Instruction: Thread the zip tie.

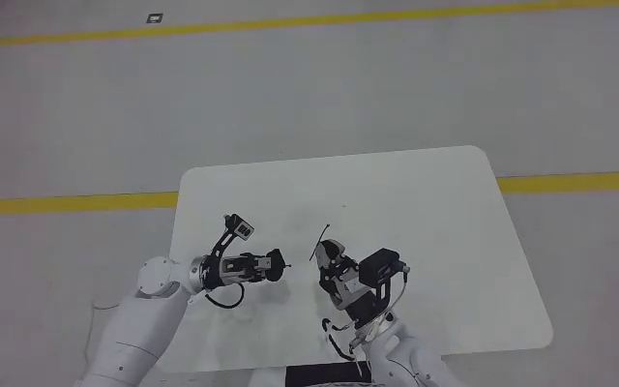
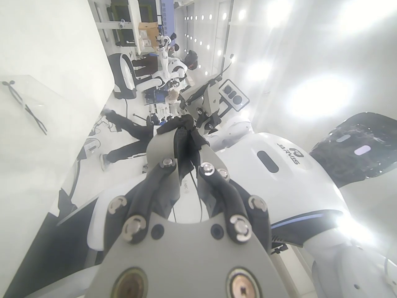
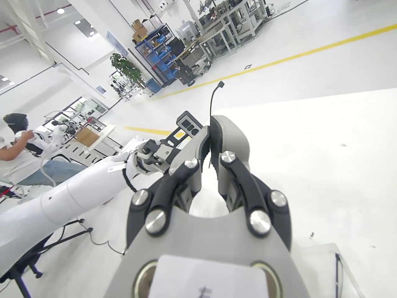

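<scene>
- The right gripper [image 3: 211,127] is pinched shut on a thin black plastic zip tie [image 3: 211,106]. The strap sticks out past the fingertips, with its little square head [image 3: 220,84] at the far end.
- The left gripper [image 2: 183,125] is near it above the table, and the two tips face each other with a gap between them. Its black pads [image 2: 181,144] look pressed together. A thin black piece of tie is caught in them (its end pokes out past the tips).
- From where I stand, this looks like the lining-up part. One end of the tie has to go through the tiny hole in the head.
- To do it well, I think the right gripper should hold the tie steady, because the strap is bendy and will wobble.
- The left gripper already holds a tie close to its tip so it does not flop. Then it should aim straight at the hole and go slowly.
- Under both grippers is the flat white table [image 1: 435,213]. A clear plastic tray [image 3: 328,249] with spare black ties [image 2: 26,108] lies on it (best not to bump it).
</scene>
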Motion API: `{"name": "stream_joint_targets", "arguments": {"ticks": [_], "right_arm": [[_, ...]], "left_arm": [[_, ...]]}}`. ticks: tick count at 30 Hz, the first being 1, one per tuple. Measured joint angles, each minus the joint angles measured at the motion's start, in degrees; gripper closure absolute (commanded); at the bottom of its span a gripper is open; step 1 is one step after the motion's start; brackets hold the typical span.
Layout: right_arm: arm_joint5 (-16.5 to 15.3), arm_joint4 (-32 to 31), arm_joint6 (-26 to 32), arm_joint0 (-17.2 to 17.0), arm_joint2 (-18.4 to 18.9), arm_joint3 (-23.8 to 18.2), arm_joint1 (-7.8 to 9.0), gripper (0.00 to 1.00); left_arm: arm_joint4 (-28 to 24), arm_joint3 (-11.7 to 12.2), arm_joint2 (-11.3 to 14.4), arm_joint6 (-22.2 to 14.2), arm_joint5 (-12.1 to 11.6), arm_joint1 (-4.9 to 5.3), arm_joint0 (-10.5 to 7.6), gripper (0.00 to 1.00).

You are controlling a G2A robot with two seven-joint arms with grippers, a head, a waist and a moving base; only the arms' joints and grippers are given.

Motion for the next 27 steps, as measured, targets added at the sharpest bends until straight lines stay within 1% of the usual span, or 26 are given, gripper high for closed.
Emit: {"name": "stream_joint_targets", "arguments": {"ticks": [6, 8, 11, 17, 23, 27], "right_arm": [[0.0, 0.0, 0.1, 0.1, 0.0, 0.0, 0.01, 1.00], [0.0, -1.3, 0.5, 0.7, -0.3, 0.3, 0.07, 1.00], [1.4, -3.4, 0.0, 1.5, -1.1, 0.6, 0.09, 1.00], [3.8, -5.3, -0.6, 3.3, -2.7, 2.0, 0.09, 1.00], [5.2, -5.4, -1.9, 4.5, -3.9, 2.9, 0.46, 1.00], [5.3, -5.4, -2.2, 4.6, -4.0, 3.0, 0.60, 1.00]], "left_arm": [[0.0, 0.0, 0.0, 0.0, 0.0, 0.00, 0.00, 1.00], [0.0, 0.0, 0.0, 0.0, 0.0, 0.00, 0.00, 1.00], [0.0, 0.0, 0.0, 0.0, 0.0, 0.00, 0.00, 1.00], [0.0, 0.0, 0.0, 0.0, 0.0, 0.00, 0.00, 1.00], [0.0, 0.0, 0.0, 0.0, 0.0, 0.00, 0.00, 1.00], [0.0, 0.0, 0.0, 0.0, 0.0, 0.00, 0.00, 1.00]]}}
